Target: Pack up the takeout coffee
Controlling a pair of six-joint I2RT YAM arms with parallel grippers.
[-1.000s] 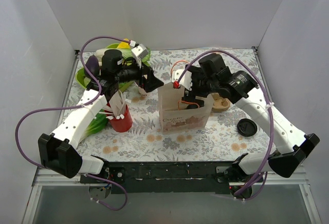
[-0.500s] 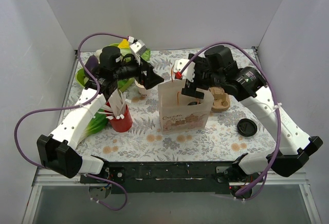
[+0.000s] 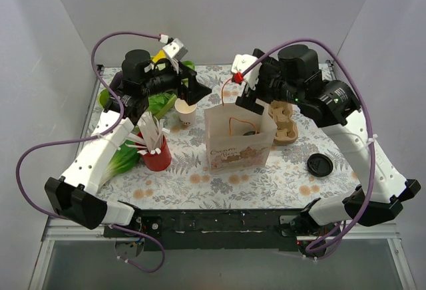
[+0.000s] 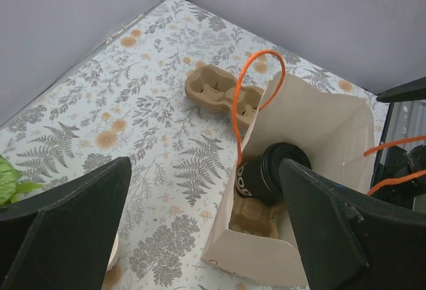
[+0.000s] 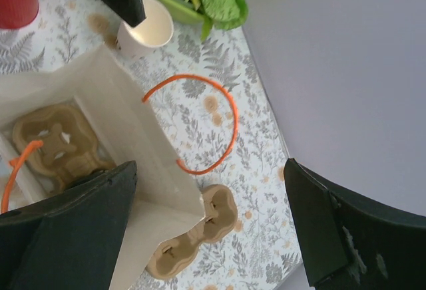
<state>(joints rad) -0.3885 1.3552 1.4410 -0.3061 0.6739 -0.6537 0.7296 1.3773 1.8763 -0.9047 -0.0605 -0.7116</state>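
**A:** Where's the takeout coffee?

**B:** Inside the paper bag [image 3: 236,149], centre of the top view. In the left wrist view the takeout coffee [image 4: 265,173] is in the lower right of the frame, black lid on, tilted. It's resting on the cardboard carrier [image 4: 256,218] at the bag's bottom. Can't tell if it's seated in a hole.

**A:** End effectors?

**B:** Left end effector [image 3: 192,89] has its fingers spread wide with nothing between them. It hovers above the lidless white cup [image 3: 186,112], just left of the bag. Right end effector [image 3: 248,98] is also wide open and empty, above the bag's back edge. One orange handle [image 5: 234,127] loops out over the bag's rim.

**A:** Rest of the surface?

**B:** Floral surface [image 3: 200,183]. A second carrier [image 3: 283,124] sits just right of the bag, and the loose black lid [image 3: 320,165] is lower right, apart from both. The red cup [image 3: 157,157] of sticks stands left of the bag, with greens [image 3: 120,162] beside it further left.
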